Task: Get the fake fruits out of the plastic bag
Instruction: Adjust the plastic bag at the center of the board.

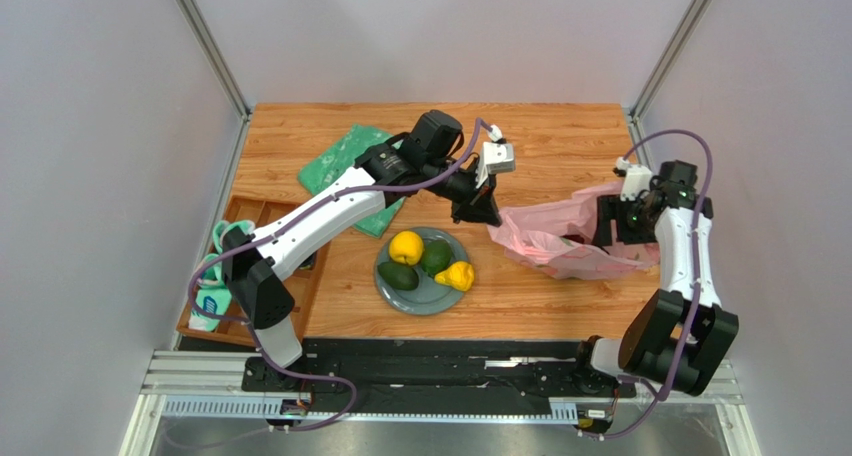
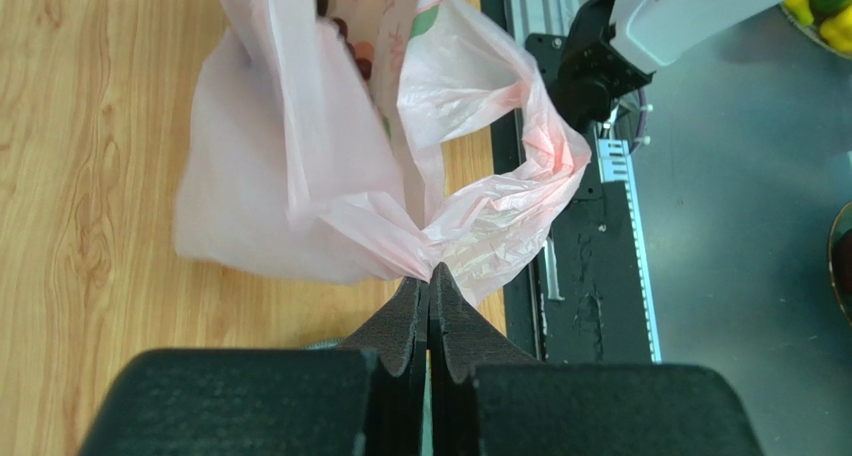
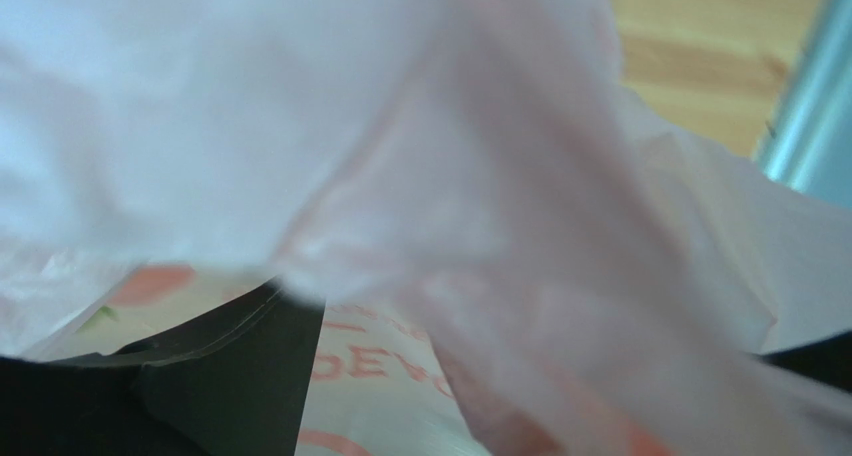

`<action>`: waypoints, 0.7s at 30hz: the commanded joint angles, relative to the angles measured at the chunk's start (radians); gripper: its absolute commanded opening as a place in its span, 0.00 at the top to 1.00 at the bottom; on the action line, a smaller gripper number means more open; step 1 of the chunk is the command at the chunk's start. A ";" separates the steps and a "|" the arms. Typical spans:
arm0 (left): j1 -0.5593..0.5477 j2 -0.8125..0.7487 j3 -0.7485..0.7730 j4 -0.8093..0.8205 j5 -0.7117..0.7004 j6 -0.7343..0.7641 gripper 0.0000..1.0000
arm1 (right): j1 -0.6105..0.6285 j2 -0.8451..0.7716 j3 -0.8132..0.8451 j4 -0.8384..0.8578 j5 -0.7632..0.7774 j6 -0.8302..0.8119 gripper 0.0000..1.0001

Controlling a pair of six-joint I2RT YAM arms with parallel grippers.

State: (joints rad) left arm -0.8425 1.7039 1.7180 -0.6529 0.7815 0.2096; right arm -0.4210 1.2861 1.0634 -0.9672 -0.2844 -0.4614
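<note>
Bag point(image 1: 560, 244) edge was pinched in left gripper point(image 2: 430, 272); right gripper point(image 1: 609, 230) sat inside it, fingers point(image 3: 210, 376) spread. Four fruits point(image 1: 421, 261) on plate point(image 1: 386, 279). Next likely needed: grab the last.

Left arm point(image 1: 320, 211) and right arm point(image 1: 680, 251): white shells, black joints, a purple cable point(image 1: 680, 132) along each. The left gripper point(image 2: 430, 273) has matte black wedge fingers point(image 2: 400, 326).

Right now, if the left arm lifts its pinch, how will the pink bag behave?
Likely floppy: the plastic bag collapses into a thin twist where the left gripper pinches it. Probably very light, since the film hangs in loose, crumpled folds. It may sag or swing toward the dark fruit that seems to sit inside.
</note>
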 commanded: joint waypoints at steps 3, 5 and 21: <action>-0.012 0.160 0.181 0.084 0.081 -0.088 1.00 | 0.134 0.094 0.092 0.088 -0.163 0.001 0.30; -0.013 0.181 0.193 0.113 0.078 -0.122 1.00 | 0.148 0.130 0.141 0.056 -0.220 -0.048 0.31; -0.012 0.180 0.150 0.134 0.045 -0.118 1.00 | 0.202 -0.051 0.033 0.169 0.056 -0.229 0.25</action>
State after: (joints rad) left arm -0.8513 1.9152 1.8706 -0.5556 0.8238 0.0910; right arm -0.2131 1.3811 1.0752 -0.7719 -0.1959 -0.5774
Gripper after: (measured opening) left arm 0.007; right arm 0.764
